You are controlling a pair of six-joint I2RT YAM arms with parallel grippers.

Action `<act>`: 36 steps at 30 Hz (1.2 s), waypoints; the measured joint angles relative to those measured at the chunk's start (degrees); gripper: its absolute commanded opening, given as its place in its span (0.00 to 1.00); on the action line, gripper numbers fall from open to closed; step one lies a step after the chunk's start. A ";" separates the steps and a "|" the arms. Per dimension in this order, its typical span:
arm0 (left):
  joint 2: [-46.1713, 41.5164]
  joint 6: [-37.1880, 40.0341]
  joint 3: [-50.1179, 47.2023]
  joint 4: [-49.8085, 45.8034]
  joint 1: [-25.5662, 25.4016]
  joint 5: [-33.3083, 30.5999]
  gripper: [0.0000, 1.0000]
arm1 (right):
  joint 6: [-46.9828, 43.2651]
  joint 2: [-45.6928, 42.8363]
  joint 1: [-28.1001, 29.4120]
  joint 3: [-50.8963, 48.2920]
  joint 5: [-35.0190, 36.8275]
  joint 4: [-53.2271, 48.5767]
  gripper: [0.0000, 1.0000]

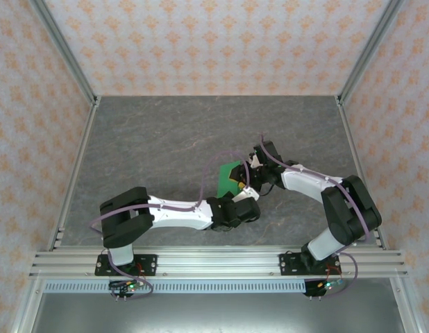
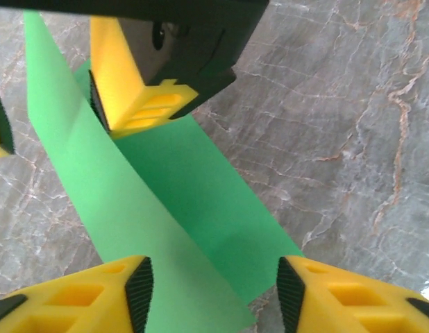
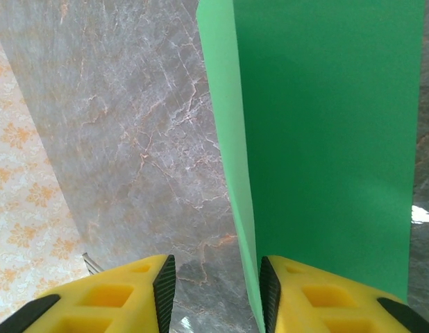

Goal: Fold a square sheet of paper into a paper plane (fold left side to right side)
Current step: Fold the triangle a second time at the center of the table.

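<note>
Sheet of paper [image 1: 230,177] is seen mid-table [image 1: 166,132], partly doubled over, between both grippers and touched by both. Left gripper [image 2: 211,295]: jaws half open, nothing clamped. The paper's near end lies in the gap, long axis running away toward the right gripper [image 3: 216,284]. Right jaws are also open, nothing held. The raised flap's edge runs just along one of its pads [image 3: 268,295], with bare table in the rest of the gap. Judgement: that edge must be brought between the right pads before the flap is carried across.
</note>
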 measured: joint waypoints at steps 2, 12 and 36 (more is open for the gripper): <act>0.00 -0.02 0.00 -0.02 0.00 -0.20 0.35 | -0.13 0.00 0.00 0.07 0.15 -0.61 0.41; -1.38 -0.07 -0.15 0.02 -0.24 0.11 0.17 | -2.67 0.00 0.00 1.99 2.45 -5.20 0.41; -6.67 -1.66 -5.01 2.38 1.84 8.20 0.00 | -7.23 0.15 -0.55 4.22 6.38 -7.56 0.55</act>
